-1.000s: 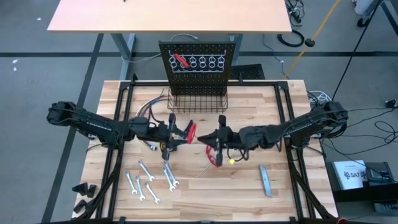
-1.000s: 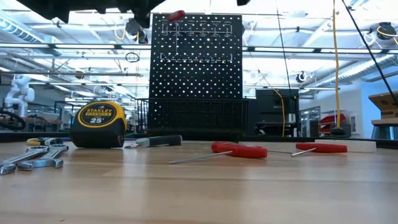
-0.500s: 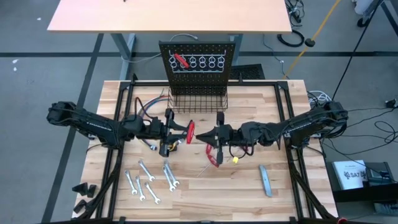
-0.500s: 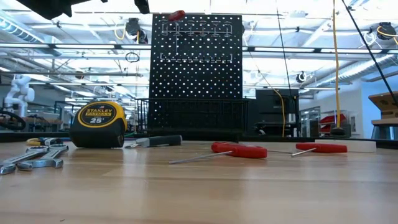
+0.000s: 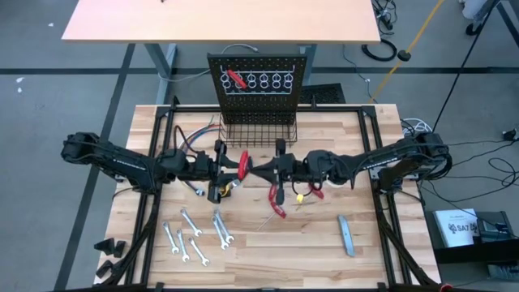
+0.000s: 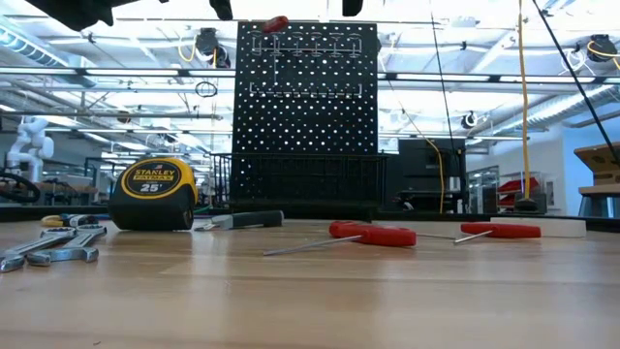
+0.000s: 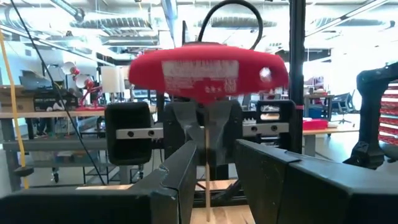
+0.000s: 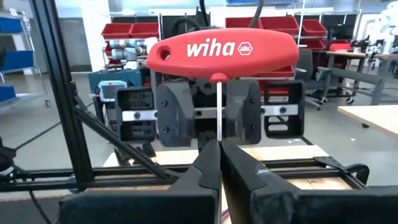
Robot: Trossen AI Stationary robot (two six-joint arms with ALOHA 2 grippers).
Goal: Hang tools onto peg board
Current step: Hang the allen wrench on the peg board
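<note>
Both grippers meet just in front of the peg board's [image 5: 258, 81] wire basket [image 5: 258, 130], above the desk [image 5: 268, 243]. Right gripper [image 8: 219, 144] fingers clenched on the thin shaft of a red T-handle tool [image 8: 222, 46]. Left gripper [image 7: 214, 146] fingers part-spread around the same shaft; contact cannot be told.

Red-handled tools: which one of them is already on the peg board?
The red-handled tool in the peg board's leftmost ring. A second tool is held in the air between the left gripper and the right gripper; two others lie on the table.

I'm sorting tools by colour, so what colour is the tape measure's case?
Yellow with black, on the tape measure; clearest in the low view.
</note>
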